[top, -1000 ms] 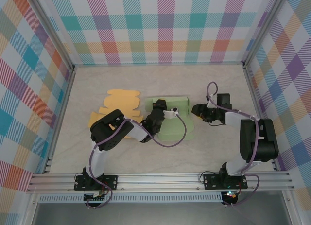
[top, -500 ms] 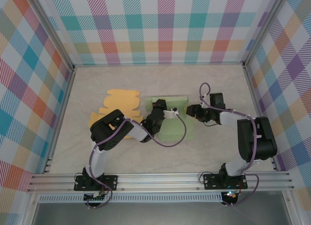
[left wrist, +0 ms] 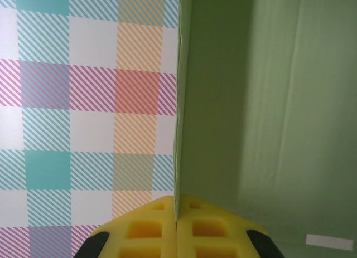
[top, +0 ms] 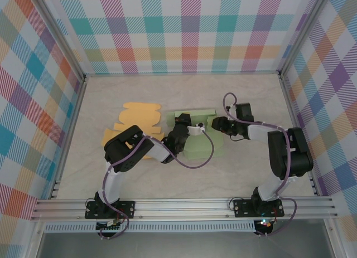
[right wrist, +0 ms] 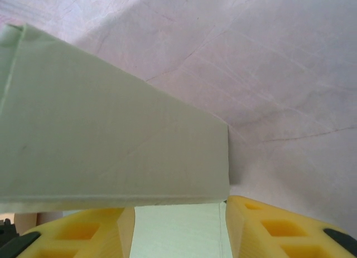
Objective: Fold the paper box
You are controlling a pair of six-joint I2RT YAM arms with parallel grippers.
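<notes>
Locate the green paper box (top: 195, 149) near the middle of the table (top: 251, 96), just right of a flat orange cardboard cutout (top: 136, 124). Partly erected: far wall upright, near panels lying flat on the surface.

Note the left gripper (top: 188, 130) at the far-left part of the box, with its arm reaching in from the left across the edge of the cutout. Pinched fully shut on a thin upright green panel. In the left wrist view, see the yellow fingers (left wrist: 142, 235) pressed together with the panel edge caught between them, and the plaid enclosure wall (left wrist: 83, 102) behind.

Note the right gripper (top: 216, 124) at the far-right corner of the box. Jaws parted — not clamped. In the right wrist view, see the yellow fingertips (right wrist: 245, 210) spread to either side of a flat green sheet, with a raised green wall just beyond them and bare table past that. Contact between fingertips and paper — cannot tell.
</notes>
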